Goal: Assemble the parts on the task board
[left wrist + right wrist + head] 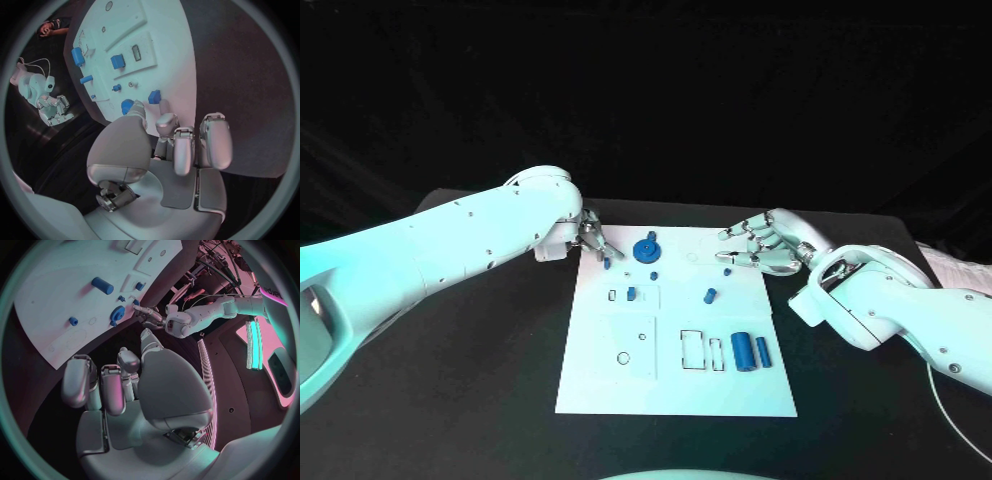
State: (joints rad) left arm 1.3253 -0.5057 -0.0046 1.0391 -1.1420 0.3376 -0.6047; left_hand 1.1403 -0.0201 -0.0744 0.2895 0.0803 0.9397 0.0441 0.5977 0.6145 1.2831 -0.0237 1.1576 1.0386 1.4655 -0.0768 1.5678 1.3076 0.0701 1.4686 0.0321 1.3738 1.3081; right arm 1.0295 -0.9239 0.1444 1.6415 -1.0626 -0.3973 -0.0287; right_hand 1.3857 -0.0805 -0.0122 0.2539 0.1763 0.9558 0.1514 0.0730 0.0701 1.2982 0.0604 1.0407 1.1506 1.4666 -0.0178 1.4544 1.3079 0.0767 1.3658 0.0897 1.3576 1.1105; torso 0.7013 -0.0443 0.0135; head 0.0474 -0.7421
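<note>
The white task board (675,375) lies in the middle of the black table. On its far part stand a round blue part (648,250) and several small blue parts (711,295). Two blue cylinders (741,352) lie side by side near the right edge. My left hand (593,240) hovers at the board's far left corner, fingertips (164,107) close to a small blue part (154,96); I cannot tell if they touch it. My right hand (764,245) sits at the far right corner, fingers apart and holding nothing. The round blue part (117,316) shows to the left of it.
Empty outlined slots (691,348) and a raised square plate (630,346) mark the board's near half. Black table surface (473,400) runs round the board on all sides. A white object (956,268) lies at the table's right edge.
</note>
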